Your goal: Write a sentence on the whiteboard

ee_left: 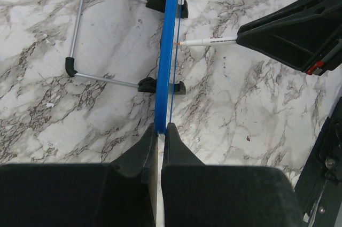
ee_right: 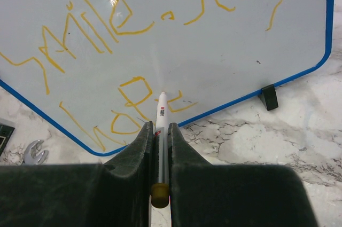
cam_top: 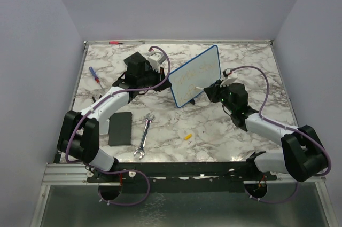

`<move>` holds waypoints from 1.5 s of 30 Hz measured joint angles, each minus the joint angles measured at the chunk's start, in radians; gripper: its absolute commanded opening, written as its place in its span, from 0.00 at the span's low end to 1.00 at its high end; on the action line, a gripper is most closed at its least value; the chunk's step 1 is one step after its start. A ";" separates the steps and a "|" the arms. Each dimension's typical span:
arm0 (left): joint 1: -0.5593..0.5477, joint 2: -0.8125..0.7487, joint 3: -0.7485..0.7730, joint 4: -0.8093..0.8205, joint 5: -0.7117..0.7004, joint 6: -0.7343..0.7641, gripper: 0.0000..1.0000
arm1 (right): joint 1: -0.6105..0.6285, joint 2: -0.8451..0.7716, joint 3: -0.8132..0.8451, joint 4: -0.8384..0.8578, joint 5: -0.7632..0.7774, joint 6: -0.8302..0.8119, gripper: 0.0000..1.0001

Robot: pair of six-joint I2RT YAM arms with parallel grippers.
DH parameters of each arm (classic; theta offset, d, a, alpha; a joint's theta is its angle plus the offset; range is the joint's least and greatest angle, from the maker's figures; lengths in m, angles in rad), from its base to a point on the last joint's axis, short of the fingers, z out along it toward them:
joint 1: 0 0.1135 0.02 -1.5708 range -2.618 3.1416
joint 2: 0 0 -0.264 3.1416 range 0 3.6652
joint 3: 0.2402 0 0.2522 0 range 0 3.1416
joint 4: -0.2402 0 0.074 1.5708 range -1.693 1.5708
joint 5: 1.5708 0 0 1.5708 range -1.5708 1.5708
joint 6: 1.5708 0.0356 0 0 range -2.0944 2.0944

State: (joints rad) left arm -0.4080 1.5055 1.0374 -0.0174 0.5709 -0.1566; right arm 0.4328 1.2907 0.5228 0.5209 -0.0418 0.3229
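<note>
Clamping left gripper [ee_left: 161, 130] on whiteboard [ee_left: 167, 51] edge, showing wire stand [ee_left: 76, 26] only from left wrist. Clamping right gripper [ee_right: 159, 126] on marker [ee_right: 161, 107], showing sentence [ee_right: 128, 29] readable only from right wrist.

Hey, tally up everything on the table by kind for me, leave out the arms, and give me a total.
Whiteboard: 1
Marker: 1
Wrench: 1
Screwdriver: 1
Black pad: 1
Small yellow piece: 1
Red item at the back edge: 1
White item beside the black pad: 1
Total: at least 8
</note>
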 measured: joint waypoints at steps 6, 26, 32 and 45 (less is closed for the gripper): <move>0.000 0.000 0.000 0.000 0.000 0.000 0.00 | 0.000 0.013 0.000 0.000 0.000 0.000 0.01; 0.000 0.000 0.000 0.000 0.000 0.000 0.00 | 0.000 0.010 0.000 0.002 0.062 0.036 0.01; 0.000 0.000 0.000 0.000 0.000 0.000 0.00 | 0.000 0.010 0.000 0.002 0.086 0.045 0.01; 0.000 0.000 0.000 0.000 0.000 0.000 0.00 | 0.000 0.026 0.000 0.001 0.093 0.043 0.01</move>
State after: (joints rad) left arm -0.4084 1.5055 1.0374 -0.0170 0.5709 -0.1566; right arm 0.4328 1.3163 0.5228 0.5220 0.0509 0.3660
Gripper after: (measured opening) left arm 0.020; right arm 0.104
